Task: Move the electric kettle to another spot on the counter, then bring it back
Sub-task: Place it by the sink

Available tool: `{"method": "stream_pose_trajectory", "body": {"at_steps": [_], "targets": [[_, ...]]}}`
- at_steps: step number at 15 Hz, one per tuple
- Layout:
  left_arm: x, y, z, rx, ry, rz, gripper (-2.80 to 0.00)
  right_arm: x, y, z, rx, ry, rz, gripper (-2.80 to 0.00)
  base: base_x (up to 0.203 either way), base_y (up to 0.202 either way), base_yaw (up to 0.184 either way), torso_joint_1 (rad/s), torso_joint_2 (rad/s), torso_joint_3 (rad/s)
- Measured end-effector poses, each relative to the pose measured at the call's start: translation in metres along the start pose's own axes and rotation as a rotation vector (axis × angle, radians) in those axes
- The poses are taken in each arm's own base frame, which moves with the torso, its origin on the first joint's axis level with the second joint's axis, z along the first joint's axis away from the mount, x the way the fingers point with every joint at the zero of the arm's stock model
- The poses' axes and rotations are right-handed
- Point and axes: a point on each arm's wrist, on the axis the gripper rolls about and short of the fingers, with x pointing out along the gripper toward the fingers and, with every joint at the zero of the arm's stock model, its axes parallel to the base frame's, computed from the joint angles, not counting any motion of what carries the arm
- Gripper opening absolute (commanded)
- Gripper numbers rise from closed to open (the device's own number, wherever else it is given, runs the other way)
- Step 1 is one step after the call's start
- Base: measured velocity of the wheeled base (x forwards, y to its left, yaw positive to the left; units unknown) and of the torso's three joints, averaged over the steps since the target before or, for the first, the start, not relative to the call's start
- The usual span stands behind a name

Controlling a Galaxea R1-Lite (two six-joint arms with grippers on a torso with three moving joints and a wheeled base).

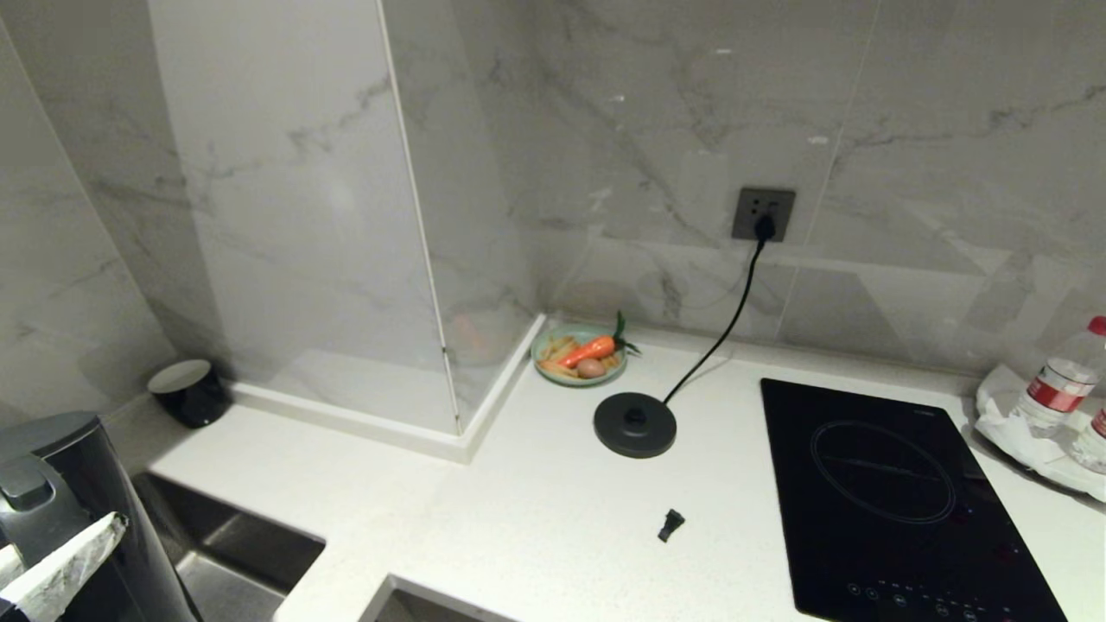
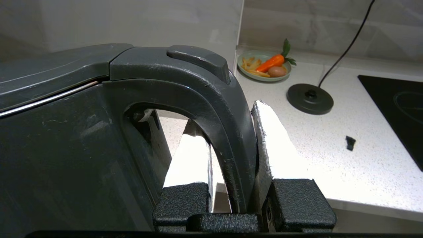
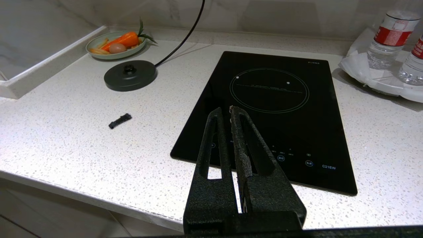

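Kettle handle is clamped by the left gripper (image 2: 231, 145) at the far left of the head view: one white-padded finger (image 2: 193, 158) is passed inside the handle loop, the other is pressed on the handle's outer side. Electric kettle (image 1: 82, 518) is seen at the lower left corner of the head view, over the dark recess cut into the counter (image 1: 518, 518), lid shut, thumb lever on top of the handle; whether its base touches anything cannot be told, as the bottom is cut off. Small black cup (image 1: 188, 391) with a pale top is set further back against the wall, left of the tiled corner. Pale green plate (image 1: 577, 354) with a carrot, an egg and fries is placed in the back corner. Round black base disc (image 1: 635, 424) is left bare just in front of the plate, its cord (image 1: 726, 324) run up to the wall socket (image 1: 764, 213). Small black fragment (image 1: 670, 524) is lying on the counter nearer the front, between disc and cooktop. Glossy black cooktop (image 1: 899, 501) is set to the right. Water bottles (image 1: 1058, 380) on a white tray are at the far right edge. Right gripper (image 3: 229, 110) is held with fingers pressed together, nothing between them, above the counter's front edge and the near edge of the cooktop, well apart from the kettle.
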Motion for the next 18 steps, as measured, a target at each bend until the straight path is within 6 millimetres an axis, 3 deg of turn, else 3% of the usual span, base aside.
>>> {"method": "stream_pose_trajectory", "body": {"at_steps": [6, 12, 15, 18], "targets": [[-0.009, 0.001, -0.009, 0.005, 0.058, 0.005, -2.8, 0.0, 0.0, 0.0, 0.0, 0.0, 0.0, -2.8, 0.0, 0.0, 0.0, 0.0, 0.0, 0.0], [-0.015, 0.001, -0.003, 0.0, 0.018, -0.03, -2.8, 0.0, 0.0, 0.0, 0.0, 0.0, -0.001, -2.8, 0.0, 0.0, 0.0, 0.0, 0.0, 0.0], [-0.009, -0.001, 0.003, -0.002, 0.03, -0.053, -2.8, 0.0, 0.0, 0.0, 0.0, 0.0, -0.001, -2.8, 0.0, 0.0, 0.0, 0.0, 0.0, 0.0], [0.008, -0.003, 0.013, -0.016, 0.068, -0.049, -2.8, 0.0, 0.0, 0.0, 0.0, 0.0, -0.001, -2.8, 0.0, 0.0, 0.0, 0.0, 0.0, 0.0]]}}
